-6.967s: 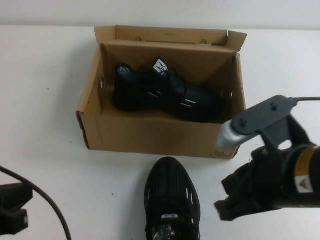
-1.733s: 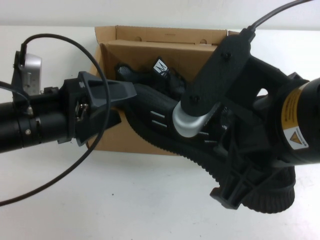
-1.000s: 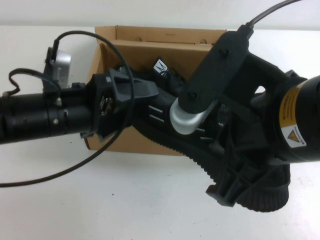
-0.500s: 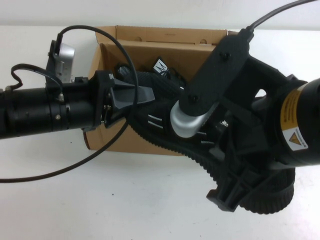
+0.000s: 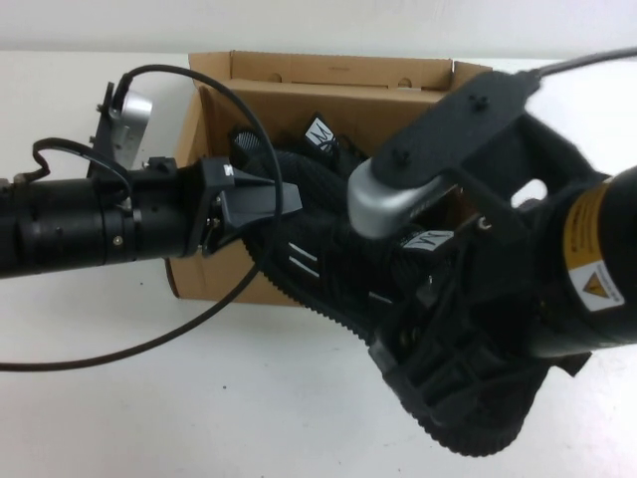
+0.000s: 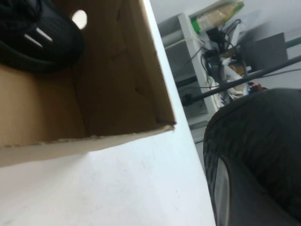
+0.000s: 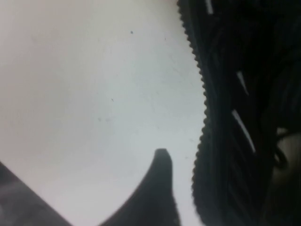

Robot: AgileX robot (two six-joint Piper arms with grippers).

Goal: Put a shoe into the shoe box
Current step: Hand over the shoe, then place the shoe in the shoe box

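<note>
The black mesh shoe (image 5: 328, 259) hangs in the air, slanting over the front wall of the open brown shoe box (image 5: 328, 70). My right gripper (image 5: 438, 378) is opening at its heel end, in front of the box. The shoe's ribbed sole edge and white dashes fill the right wrist view (image 7: 235, 94), beside one finger (image 7: 159, 188). My left gripper (image 5: 274, 199) reaches in from the left and is closed on the toe. The shoe also shows in the left wrist view (image 6: 258, 150). The matching mate (image 5: 320, 134) lies inside the box, and its toe shows in the left wrist view (image 6: 37, 37).
The box stands on a white table (image 5: 199, 398) with its lid flap folded back. The left wrist view shows the box's inner corner (image 6: 117, 70), and shelves and cables (image 6: 216, 42) beyond the table edge. The left arm's black cable (image 5: 129, 349) loops over the table.
My left gripper came in from the left and its fingers narrowed onto the toe. My right arm tilted and shifted, carrying the heel end higher and nearer the camera.
</note>
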